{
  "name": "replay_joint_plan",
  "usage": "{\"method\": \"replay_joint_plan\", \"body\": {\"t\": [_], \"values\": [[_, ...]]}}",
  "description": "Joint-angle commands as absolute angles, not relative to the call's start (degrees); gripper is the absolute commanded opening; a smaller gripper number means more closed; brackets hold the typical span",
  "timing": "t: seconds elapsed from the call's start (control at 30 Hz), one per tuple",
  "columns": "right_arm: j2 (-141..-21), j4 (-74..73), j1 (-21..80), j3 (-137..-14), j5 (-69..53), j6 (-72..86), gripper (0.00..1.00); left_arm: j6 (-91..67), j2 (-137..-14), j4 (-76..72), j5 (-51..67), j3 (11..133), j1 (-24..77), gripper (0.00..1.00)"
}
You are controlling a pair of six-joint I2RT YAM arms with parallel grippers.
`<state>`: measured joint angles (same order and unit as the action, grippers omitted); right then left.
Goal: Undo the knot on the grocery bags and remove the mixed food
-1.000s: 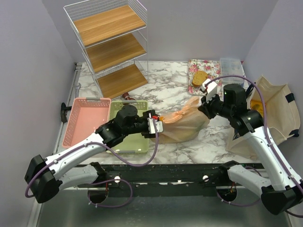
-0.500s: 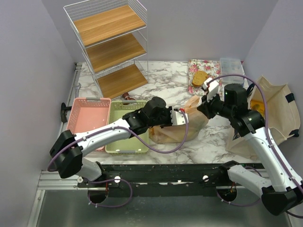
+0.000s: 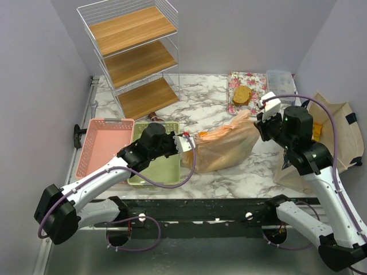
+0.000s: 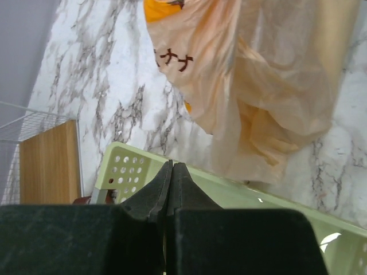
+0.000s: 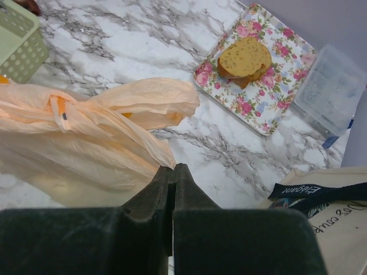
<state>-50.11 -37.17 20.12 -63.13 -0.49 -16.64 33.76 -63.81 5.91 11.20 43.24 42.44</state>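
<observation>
One tan translucent grocery bag (image 3: 221, 148) with orange print lies on the marble between the arms. My right gripper (image 3: 259, 119) is shut on the bag's thin right end (image 5: 150, 146), and the plastic runs into its tips (image 5: 172, 167). A twisted knot (image 5: 60, 110) shows on the bag's upper side. My left gripper (image 3: 188, 143) hovers at the bag's left end over the green basket's rim (image 4: 123, 166); its jaws (image 4: 172, 164) are shut with nothing between them. The mixed food is hidden inside; only an orange shape (image 4: 166, 8) shows through the plastic (image 4: 258, 86).
A green basket (image 3: 155, 172) and a pink basket (image 3: 103, 146) stand at the front left. A wire shelf (image 3: 135, 51) rises at the back left. A floral tray (image 3: 255, 80) with a bread slice, a clear box (image 3: 281, 77) and a canvas tote (image 3: 338, 137) stand at the right.
My left gripper reached into the bag's middle, shut, then drew back left to the basket, empty. My right gripper moved right with the bag's end, stretching the bag out.
</observation>
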Motion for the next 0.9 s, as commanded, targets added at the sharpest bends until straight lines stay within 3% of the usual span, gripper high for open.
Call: {"method": "replay_joint_plan", "body": {"t": [0.0, 0.03, 0.1, 0.17, 0.27, 0.37, 0.47, 0.6, 0.73, 0.87], "values": [[-47.60, -40.60, 19.77, -62.45, -7.54, -18.36, 0.01, 33.23, -61.61, 6.96, 18.83, 45.15, 42.49, 0.00], [-47.58, -41.87, 19.76, -62.64, -10.40, -18.41, 0.01, 32.04, -61.78, 8.24, 20.26, 46.85, 42.77, 0.00], [-47.61, -42.92, 19.78, -62.65, -13.95, -18.58, 0.01, 29.10, -62.02, 8.74, 20.92, 50.12, 43.89, 0.28], [-47.79, -43.29, 19.78, -62.49, -16.05, -18.82, 0.01, 28.22, -62.61, 8.10, 20.33, 52.92, 46.17, 0.44], [-48.03, -43.26, 19.77, -62.10, -17.18, -18.77, 0.01, 28.47, -65.34, 8.02, 20.13, 56.39, 49.71, 0.58], [-48.30, -42.89, 19.78, -61.79, -17.04, -18.27, 0.01, 27.50, -70.52, 9.07, 20.47, 60.34, 52.05, 0.61], [-48.53, -42.31, 19.78, -61.87, -16.84, -17.23, 0.01, 27.38, -74.57, 8.18, 21.86, 62.28, 53.64, 0.61], [-49.03, -42.27, 19.73, -62.23, -16.79, -16.78, 0.01, 27.93, -78.03, 4.56, 21.46, 62.94, 54.87, 0.51], [-49.32, -42.08, 19.78, -62.57, -16.29, -16.71, 0.01, 28.92, -81.79, 4.53, 18.90, 64.30, 55.66, 0.50], [-48.98, -42.36, 19.78, -62.85, -10.07, -17.29, 0.01, 28.61, -82.69, 7.64, 13.21, 64.49, 54.70, 0.16]]}}
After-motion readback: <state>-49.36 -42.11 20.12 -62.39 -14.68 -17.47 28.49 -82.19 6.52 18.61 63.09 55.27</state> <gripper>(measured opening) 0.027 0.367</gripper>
